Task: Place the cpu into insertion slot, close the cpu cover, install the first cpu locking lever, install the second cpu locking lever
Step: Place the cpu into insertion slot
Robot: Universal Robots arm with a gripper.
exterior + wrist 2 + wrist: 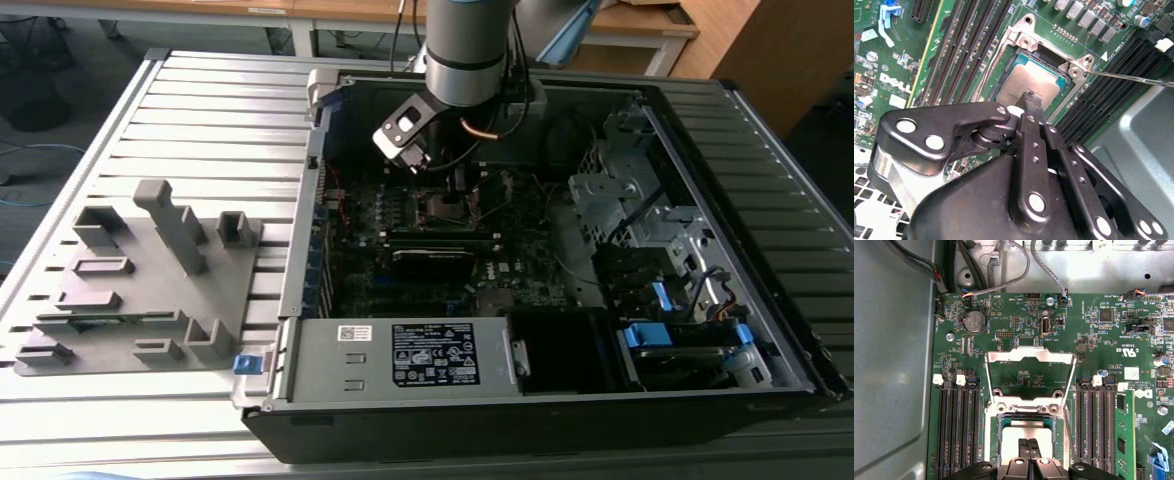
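Observation:
The cpu (1021,80) lies flat in the insertion slot (1021,42), its dull silver face up; it also shows in the first wrist view (1019,430) inside the slot's metal rim (1026,407). The cpu cover (1030,356) is swung open and lies back over the board beyond the slot. My gripper (1031,102) is shut, its two black fingers pressed together with the tips on or just above the cpu's face (1029,447). A thin wire locking lever (1124,76) sticks out from the slot's corner. In the exterior view the gripper (420,165) hangs over the slot (441,205).
Long black memory slots (956,425) flank the slot on both sides, and a green memory module (1124,435) stands in one. Cables (1004,270) run along the grey chassis wall (894,365). A power supply (400,355) and a grey fixture (134,280) show in the exterior view.

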